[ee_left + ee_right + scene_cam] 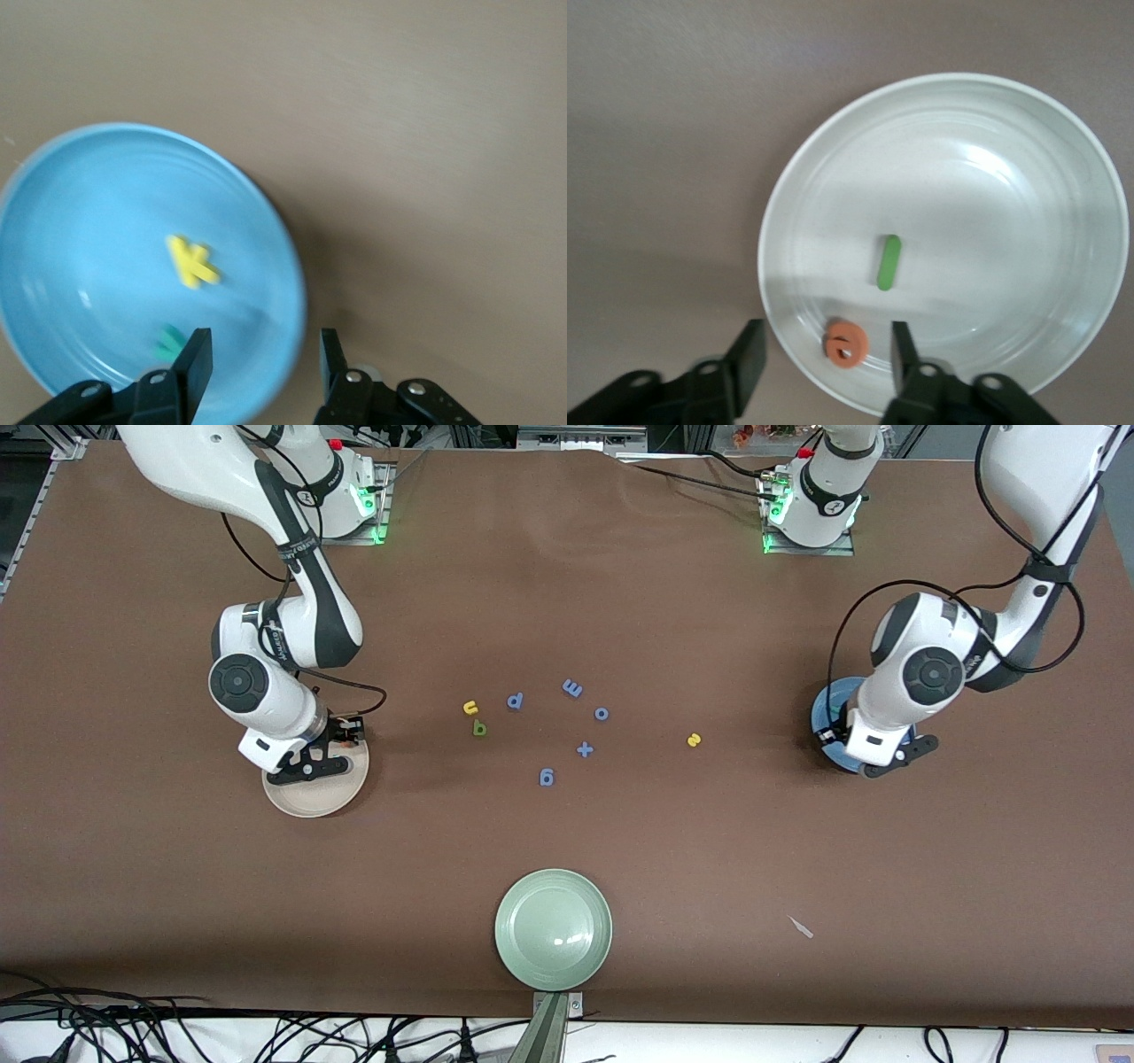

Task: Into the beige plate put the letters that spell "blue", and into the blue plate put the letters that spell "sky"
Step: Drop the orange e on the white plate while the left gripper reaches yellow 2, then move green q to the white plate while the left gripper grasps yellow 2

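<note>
Letters for "blue" are split: the orange e (pixel 846 343) and the thin green l (pixel 889 262) lie in the beige plate (pixel 1063 195), while the yellow u (pixel 470 708) and the olive-green b (pixel 479 728) rest just beside each other near the middle of the tabletop. The beige plate (pixel 341 795) sits toward the right arm's end of the tabletop. The right gripper (pixel 824 354) hangs over that plate's rim with its jaws spread apart and nothing between them; the e lies in the plate directly below the gap, apart from both fingers, and the l lies closer to the plate's centre.

Of the "sky" letters, the yellow k (pixel 190 261) and the teal-green y (pixel 168 341) lie in the blue plate (pixel 62 204), and the yellow s (pixel 694 740) lies alone on the tabletop between the loose letters and the blue plate (pixel 828 708), which sits toward the left arm's end. The left gripper (pixel 261 363) hangs over the blue plate's rim, jaws parted and empty; one fingertip stands over the plate just beside the y, the other over the bare tabletop.

All-blue letters (pixel 572 688) are scattered around the middle of the tabletop. A pale green plate (pixel 554 929) sits at the tabletop's edge nearest the front camera.
</note>
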